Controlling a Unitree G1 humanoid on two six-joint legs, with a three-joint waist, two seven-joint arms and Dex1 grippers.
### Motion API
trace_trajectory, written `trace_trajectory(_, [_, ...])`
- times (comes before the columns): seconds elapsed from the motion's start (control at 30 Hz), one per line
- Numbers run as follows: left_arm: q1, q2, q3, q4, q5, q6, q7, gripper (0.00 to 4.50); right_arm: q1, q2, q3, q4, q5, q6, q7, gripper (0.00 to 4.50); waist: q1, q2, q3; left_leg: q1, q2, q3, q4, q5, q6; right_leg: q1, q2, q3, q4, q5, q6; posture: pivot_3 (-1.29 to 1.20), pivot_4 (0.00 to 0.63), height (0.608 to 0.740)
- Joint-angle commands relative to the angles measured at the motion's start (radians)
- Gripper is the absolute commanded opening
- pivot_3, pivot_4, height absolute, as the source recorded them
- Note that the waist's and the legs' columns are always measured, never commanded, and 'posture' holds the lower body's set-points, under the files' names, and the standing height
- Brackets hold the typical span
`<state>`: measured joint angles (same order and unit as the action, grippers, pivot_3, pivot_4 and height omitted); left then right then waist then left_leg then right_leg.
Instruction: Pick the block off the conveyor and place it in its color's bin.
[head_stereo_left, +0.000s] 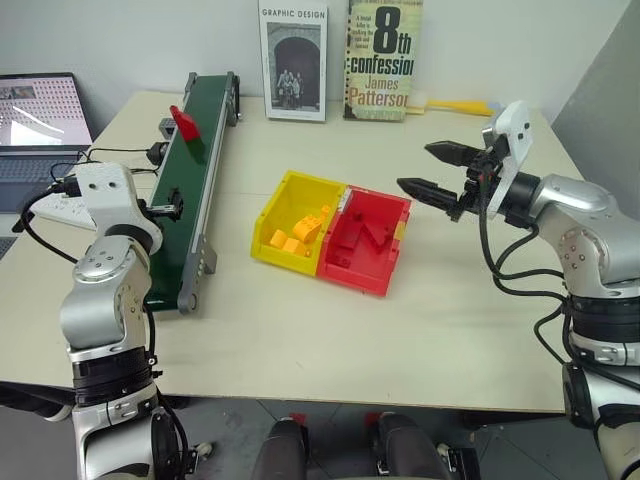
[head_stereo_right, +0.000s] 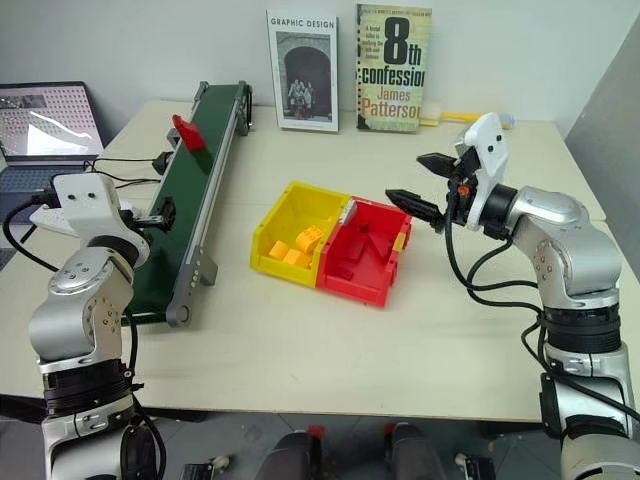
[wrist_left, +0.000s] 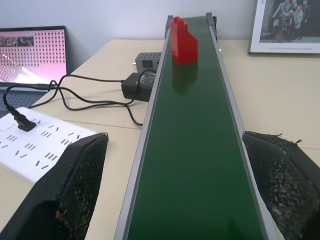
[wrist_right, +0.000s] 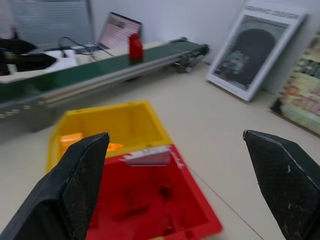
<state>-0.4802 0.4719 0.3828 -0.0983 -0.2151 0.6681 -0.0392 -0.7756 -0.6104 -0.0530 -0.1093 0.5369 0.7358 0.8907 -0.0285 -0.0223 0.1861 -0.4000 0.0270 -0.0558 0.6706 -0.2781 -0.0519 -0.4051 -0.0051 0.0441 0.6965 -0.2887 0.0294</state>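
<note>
The red block (head_stereo_left: 186, 122) was sitting upright on the green conveyor (head_stereo_left: 190, 190), toward its far end, well apart from the red bin (head_stereo_left: 366, 241). Left gripper (wrist_left: 175, 185) straddled the belt's near end, fingers spread wide and empty. Right gripper (head_stereo_left: 434, 170) hung beside the red bin, also wide open, holding nothing.

left gripper (wrist_left: 175, 190): level, fingers wide apart | right gripper (head_stereo_left: 432, 170): level, fingers spread, empty
</note>
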Motion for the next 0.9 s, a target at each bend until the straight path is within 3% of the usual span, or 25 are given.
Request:
trace_trajectory(0.03, [-0.012,-0.003,0.0,-0.004,0.015,-0.016,0.016,4.49,-0.052,-0.013,-0.002,-0.037,0.055,0.021,0.053,4.5,0.0,0.0,0.0,0.0,0.0,0.0,0.0,0.0,0.0,0.0,0.0,0.0,0.0,0.0,0.0,0.0,0.15,0.74])
trace_trajectory(0.9, [-0.074,-0.034,-0.027,0.152,0.02,-0.109,0.037,4.49,-0.045,-0.034,-0.002,-0.117,0.065,0.068,0.029,4.5,0.0,0.0,0.0,0.0,0.0,0.0,0.0,0.0,0.0,0.0,0.0,0.0,0.0,0.0,0.0,0.0,0.15,0.74])
